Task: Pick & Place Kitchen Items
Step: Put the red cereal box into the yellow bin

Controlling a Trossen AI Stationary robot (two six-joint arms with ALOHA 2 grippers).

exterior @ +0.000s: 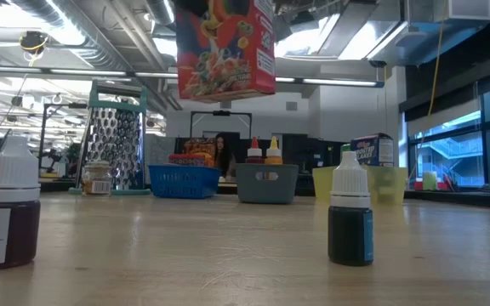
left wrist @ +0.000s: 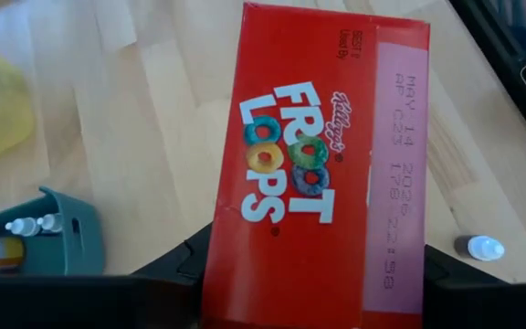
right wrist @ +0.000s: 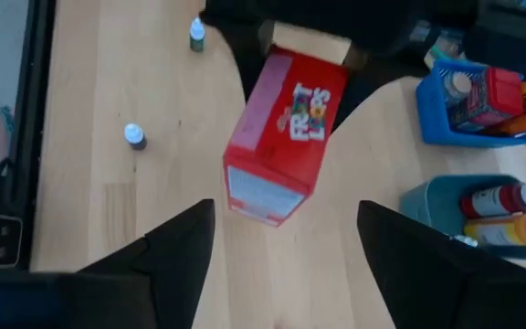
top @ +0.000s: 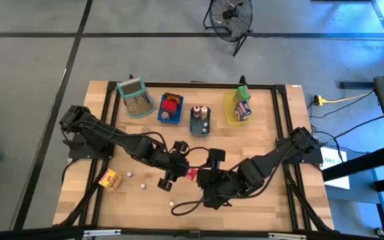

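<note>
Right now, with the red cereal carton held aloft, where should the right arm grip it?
Probably the free end of the red cereal carton, across its narrow thickness, coming from the side opposite the left gripper, which clamps the other end. That end points at the open right gripper.

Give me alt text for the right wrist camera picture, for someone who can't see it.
A red Froot Loops carton hangs above the wooden table, gripped at its far end by the left gripper, while the right gripper stands open just short of its near end. Two small white-capped bottles stand to one side; a blue tray and a grey tray hold groceries.
</note>
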